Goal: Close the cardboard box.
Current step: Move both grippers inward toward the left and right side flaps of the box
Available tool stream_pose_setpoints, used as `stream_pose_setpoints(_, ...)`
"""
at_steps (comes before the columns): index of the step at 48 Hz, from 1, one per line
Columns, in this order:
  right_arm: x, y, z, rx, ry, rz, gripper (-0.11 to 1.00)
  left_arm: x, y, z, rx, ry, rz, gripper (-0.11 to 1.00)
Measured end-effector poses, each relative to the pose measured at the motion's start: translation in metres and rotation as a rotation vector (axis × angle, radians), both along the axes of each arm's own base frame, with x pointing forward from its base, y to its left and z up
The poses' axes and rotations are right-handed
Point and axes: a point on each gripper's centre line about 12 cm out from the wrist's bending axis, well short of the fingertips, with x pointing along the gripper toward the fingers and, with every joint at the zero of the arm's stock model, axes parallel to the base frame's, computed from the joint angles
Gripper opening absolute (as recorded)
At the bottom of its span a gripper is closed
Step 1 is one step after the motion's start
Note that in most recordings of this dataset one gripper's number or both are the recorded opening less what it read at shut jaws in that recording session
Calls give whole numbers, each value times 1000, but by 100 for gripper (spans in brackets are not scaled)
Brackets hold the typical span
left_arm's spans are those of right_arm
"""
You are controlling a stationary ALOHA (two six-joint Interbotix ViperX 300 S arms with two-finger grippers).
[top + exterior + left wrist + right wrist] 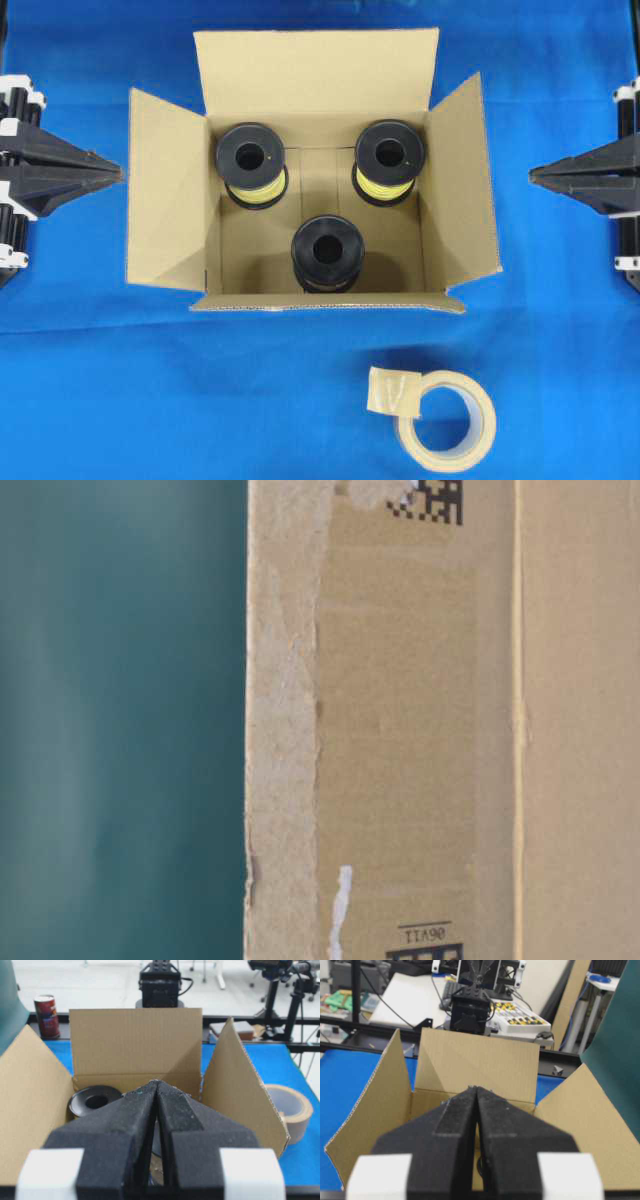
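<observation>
Cardboard box [312, 95] sits mid-table on the blue cloth [100, 380], top open. All four flaps up or splayed: far flap stands tall, left and right flaps lean outward, near flap folded down low along the front edge.

Inside, three black spools [328, 250] standing on end, in a triangle: two toward the far wall, one nearer the front, centred. The two far ones show yellow wire wound under the top rim. What is wound on the front one is not visible.

Table-level view is filled by one wall of the box at close range: brown corrugated face, torn paper strip down its left side, printed matrix codes at top and bottom edges, teal blur to the left.

Left gripper [118, 173] rests just outside the left flap, tip pointing at it, nearly touching. Jaws pressed together, nothing between them; the left wrist view shows the black foam pads [130, 1120] meeting at a point.

Right gripper [532, 177] sits off the right flap, a small gap of blue between tip and cardboard. Jaws likewise closed and empty; the right wrist view shows its pads [455, 1125] meeting.

Tape roll [447, 420], beige, lies flat on the cloth in front of the box, right of centre, well apart from it, loose end folded back at its upper left.

Red can [46, 1015] stands beyond the table edge in the left wrist view.
</observation>
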Motion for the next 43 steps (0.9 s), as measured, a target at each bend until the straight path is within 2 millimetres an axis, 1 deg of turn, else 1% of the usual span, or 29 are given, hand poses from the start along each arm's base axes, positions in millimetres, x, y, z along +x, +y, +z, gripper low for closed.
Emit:
stream_pose_setpoints(5, 0, 0, -2, 9, 29, 0, 0, -2, 1, -5, -24, 49, 4, 0)
stream_pose_setpoints(10, -2, 0, 0, 12, 84, 1, 0, -8, 0, -5, -29, 83, 3, 0)
stream_pose_setpoints(18, -14, 0, 1, 39, 205, 0, 0, -21, 0, -3, -21, 149, -1, 0)
stream_pose_setpoints(25, -23, 0, -6, 56, 319, -2, 0, -34, -1, -10, -18, 241, -5, 0)
stream_pose_setpoints(34, -28, 0, -27, 59, 475, -5, 0, -39, -1, -29, -16, 385, -8, 0)
stream_pose_setpoints(43, -25, 0, -58, 59, 595, -9, 0, -40, -1, -52, -34, 482, -6, 0)
